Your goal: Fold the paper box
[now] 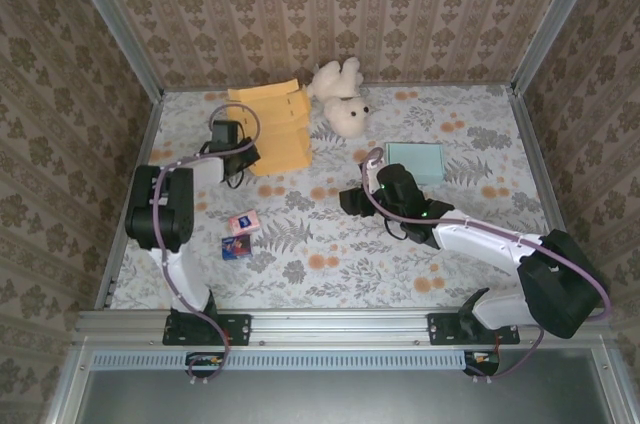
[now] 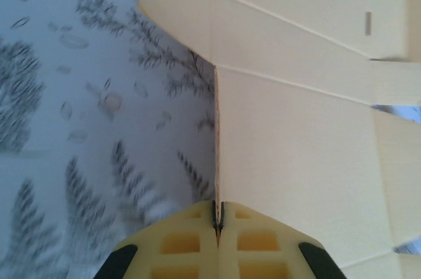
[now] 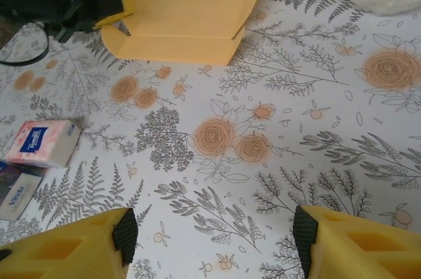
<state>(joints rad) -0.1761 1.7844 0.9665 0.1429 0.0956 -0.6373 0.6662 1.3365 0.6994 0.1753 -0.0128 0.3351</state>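
Left pincer is pinched shut on the thin left edge of the paper box, a creased sheet of yellow card lying at the far left of the table. Right pincer hangs spread wide above the table's middle, well apart from the box. The card looks light, stiff across its panels and ready to bend along the scored lines. It would probably slide if pushed, so gripping a flap edge near a crease while bracing the opposite panel seems wise. A plush bear sits just beside the box.
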